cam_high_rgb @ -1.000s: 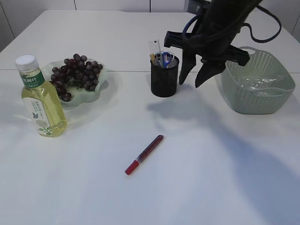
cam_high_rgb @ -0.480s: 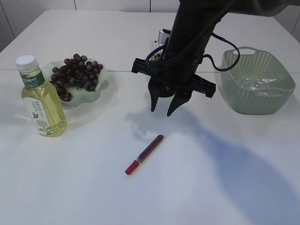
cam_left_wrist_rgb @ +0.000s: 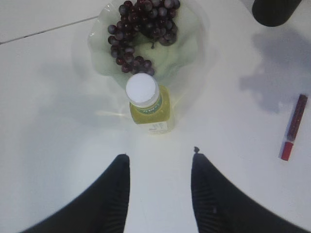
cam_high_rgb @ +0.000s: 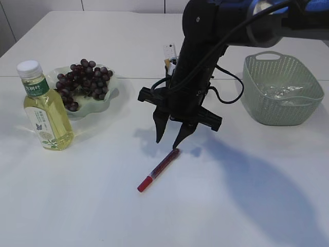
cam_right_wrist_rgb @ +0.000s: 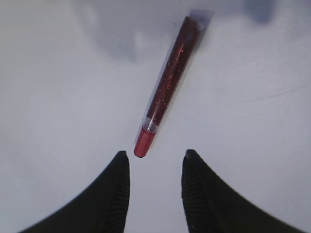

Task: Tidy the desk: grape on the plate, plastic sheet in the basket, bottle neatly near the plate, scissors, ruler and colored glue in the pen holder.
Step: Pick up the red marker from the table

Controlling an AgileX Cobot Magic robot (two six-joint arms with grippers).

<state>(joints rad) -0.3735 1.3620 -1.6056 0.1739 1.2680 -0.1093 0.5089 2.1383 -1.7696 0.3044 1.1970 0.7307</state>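
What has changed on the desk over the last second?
The right gripper swung from beside the basket, past the pen holder, down over the glue pen, jaws open and empty. Glue pen, bottle, grapes and basket stayed put.

Count: one bottle [cam_high_rgb: 43, 109], one grape bunch [cam_high_rgb: 82, 82] on one plate [cam_high_rgb: 110, 92], one glue pen [cam_high_rgb: 158, 170], one basket [cam_high_rgb: 281, 95], one pen holder [cam_high_rgb: 168, 66] partly hidden.
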